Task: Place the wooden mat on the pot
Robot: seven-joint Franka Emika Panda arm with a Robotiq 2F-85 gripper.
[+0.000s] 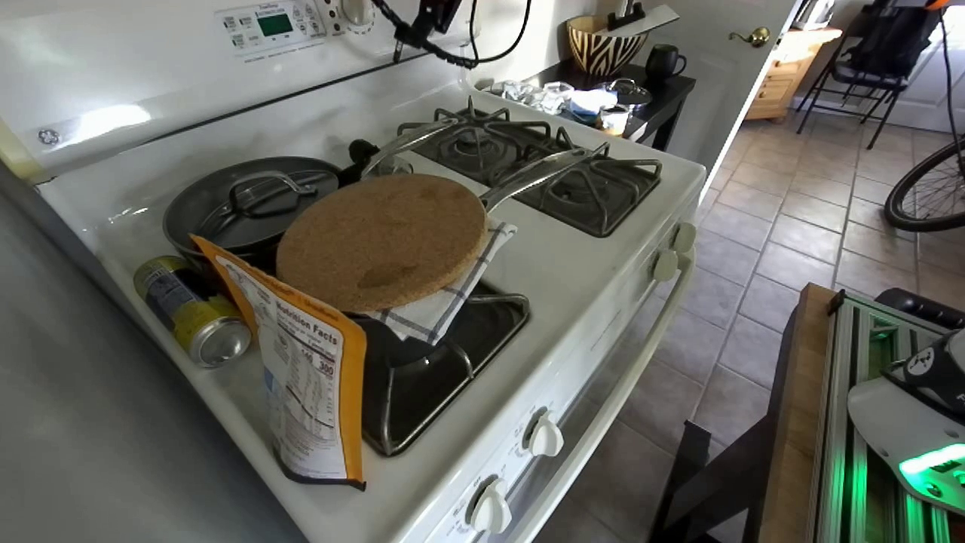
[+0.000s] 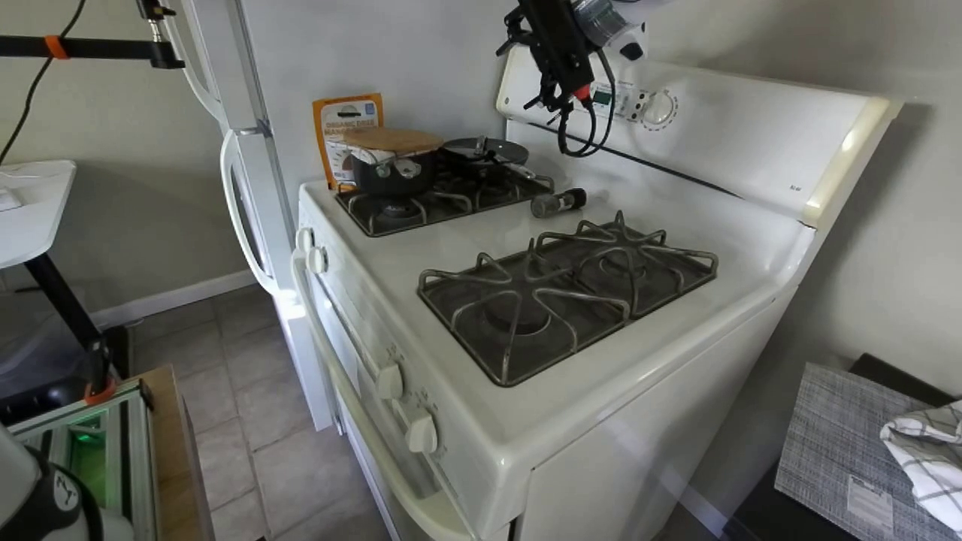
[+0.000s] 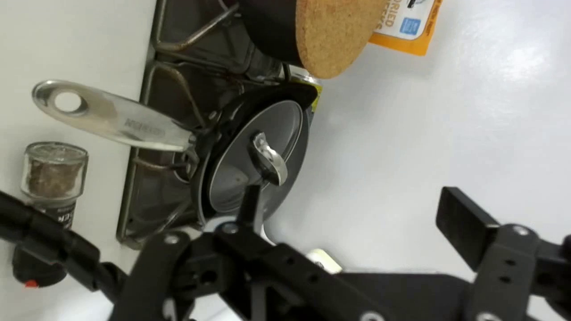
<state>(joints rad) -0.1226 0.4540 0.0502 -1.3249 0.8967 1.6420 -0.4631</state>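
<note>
Wrist view: I have the end effector [image 3: 352,209] spread wide, black fingers [image 3: 464,225] well apart. Both exterior views: my Panda arm's cabled end [image 2: 556,45] hangs at the top edge, partly cropped.

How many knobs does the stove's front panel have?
4: two knobs at the end with the pot, two more at the opposite end. All show in both exterior views.
</note>
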